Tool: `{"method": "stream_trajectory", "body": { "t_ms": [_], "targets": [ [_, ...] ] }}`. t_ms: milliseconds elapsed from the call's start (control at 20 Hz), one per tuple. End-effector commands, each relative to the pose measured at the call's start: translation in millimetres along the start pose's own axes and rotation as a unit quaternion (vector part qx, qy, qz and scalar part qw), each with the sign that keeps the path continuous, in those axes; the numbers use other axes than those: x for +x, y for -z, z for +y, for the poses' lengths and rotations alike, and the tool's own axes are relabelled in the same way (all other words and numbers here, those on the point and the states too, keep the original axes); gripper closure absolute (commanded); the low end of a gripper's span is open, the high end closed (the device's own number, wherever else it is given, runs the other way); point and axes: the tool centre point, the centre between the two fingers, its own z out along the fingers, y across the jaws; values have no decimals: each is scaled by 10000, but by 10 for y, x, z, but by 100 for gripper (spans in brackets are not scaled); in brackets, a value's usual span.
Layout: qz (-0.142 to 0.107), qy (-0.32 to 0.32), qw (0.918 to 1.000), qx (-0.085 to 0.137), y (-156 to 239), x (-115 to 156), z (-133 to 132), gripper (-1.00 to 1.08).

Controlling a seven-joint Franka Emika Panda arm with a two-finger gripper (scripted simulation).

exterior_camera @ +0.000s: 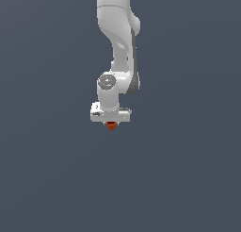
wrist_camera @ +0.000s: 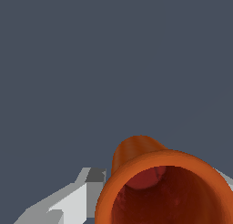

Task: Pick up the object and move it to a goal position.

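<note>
Gripper (exterior_camera: 111, 122) clenched on object (exterior_camera: 111, 126), which pokes out just below the fingers; keep squeeze constant, move slow to goal, no jerks.

Your white arm (exterior_camera: 117, 42) hangs straight down, wrist vertical, and the gripper (exterior_camera: 111, 123) has its fingers (wrist_camera: 68, 202) closed on the object (exterior_camera: 111, 126).

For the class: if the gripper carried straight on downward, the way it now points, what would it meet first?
The orange-red object already sits at the gripper, seemingly between its fingers. Beyond it, both views show only plain grey background, so the way looks free, though depth is unclear.
</note>
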Motion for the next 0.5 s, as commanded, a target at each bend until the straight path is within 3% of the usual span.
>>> {"method": "stream_trajectory", "body": {
  "t_ms": [0,450],
  "targets": [
    [-4,1,10000,0,-9,-2,-1,108],
    [2,1,10000,0,11,15,-30,108]
  ]
}}
